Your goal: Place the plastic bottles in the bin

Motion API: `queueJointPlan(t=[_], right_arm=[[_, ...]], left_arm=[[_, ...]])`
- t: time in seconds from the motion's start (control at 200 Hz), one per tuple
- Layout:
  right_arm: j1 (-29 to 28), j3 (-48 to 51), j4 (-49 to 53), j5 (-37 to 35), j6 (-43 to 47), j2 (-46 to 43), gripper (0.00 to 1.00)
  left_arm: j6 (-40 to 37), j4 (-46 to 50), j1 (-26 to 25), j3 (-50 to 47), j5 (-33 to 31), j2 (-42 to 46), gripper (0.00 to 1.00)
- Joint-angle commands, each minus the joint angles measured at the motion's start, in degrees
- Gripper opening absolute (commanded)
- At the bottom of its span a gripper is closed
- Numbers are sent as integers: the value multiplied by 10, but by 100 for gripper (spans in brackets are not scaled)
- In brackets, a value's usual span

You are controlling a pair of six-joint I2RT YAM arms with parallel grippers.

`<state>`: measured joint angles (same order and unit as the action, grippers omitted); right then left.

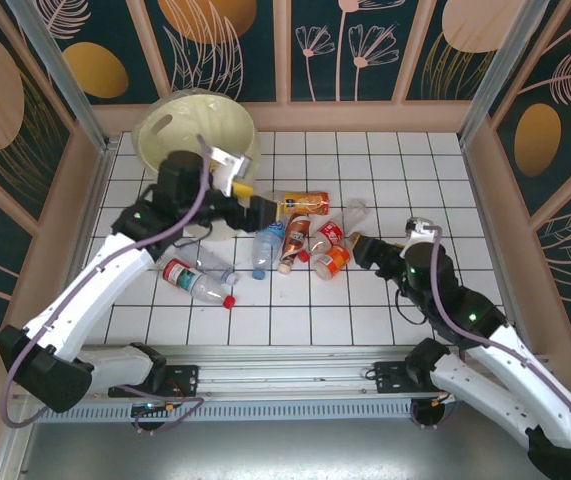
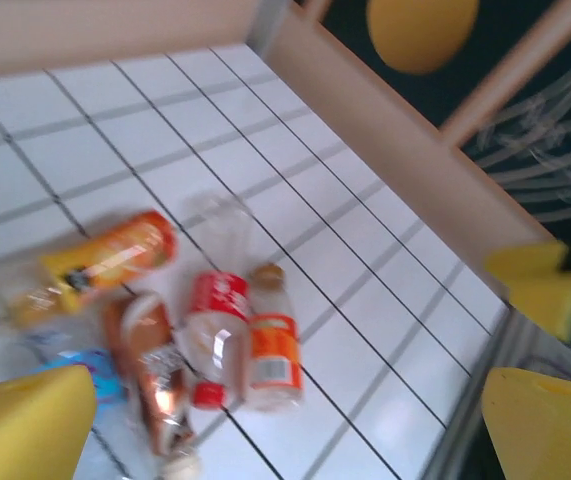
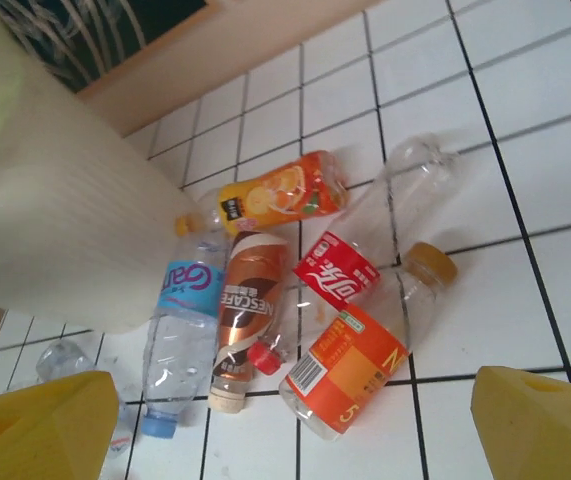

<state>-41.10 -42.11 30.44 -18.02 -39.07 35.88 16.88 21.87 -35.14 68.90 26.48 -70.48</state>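
A white-tiled desk [image 1: 415, 180] with dark grid lines is sitting inside wall panels [image 1: 365, 40] of dark teal, printed with gold leaves and framed in pale wood. The plastic bottles [image 1: 300, 235] are lying clustered mid-desk, and the cream bin [image 1: 195, 120] is standing at the far-left corner. The left fingers [image 2: 25, 425] are hanging spread and empty above the cluster. The right fingers [image 3: 540, 425] are gaping wide just beside it.

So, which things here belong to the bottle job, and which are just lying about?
Job: bin; Nescafe bottle; orange juice bottle; red-label bottle; blue-label bottle; orange-label bottle; red-capped bottle apart from the pile.
Just there: tiled table; patterned walls.
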Motion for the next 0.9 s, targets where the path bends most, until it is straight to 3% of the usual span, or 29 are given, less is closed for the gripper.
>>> queueJointPlan(t=[0.0,0.35,0.505,0.646,0.896], right_arm=[[15,11,-31,-3,-37,28,84],[145,55,-121,162,-26,148,73],[163,81,-173,199,-23,199,72],[171,90,-219,222,-23,246,72],[173,93,-273,237,-22,324,71]], left_arm=[[20,-34,-33,-25,-51,16,99],[54,-106,-131,-147,-114,21,99],[84,-181,-176,-203,-123,8,99],[87,-223,-228,-228,-194,-13,99],[118,-321,-274,-278,-241,-58,99]])
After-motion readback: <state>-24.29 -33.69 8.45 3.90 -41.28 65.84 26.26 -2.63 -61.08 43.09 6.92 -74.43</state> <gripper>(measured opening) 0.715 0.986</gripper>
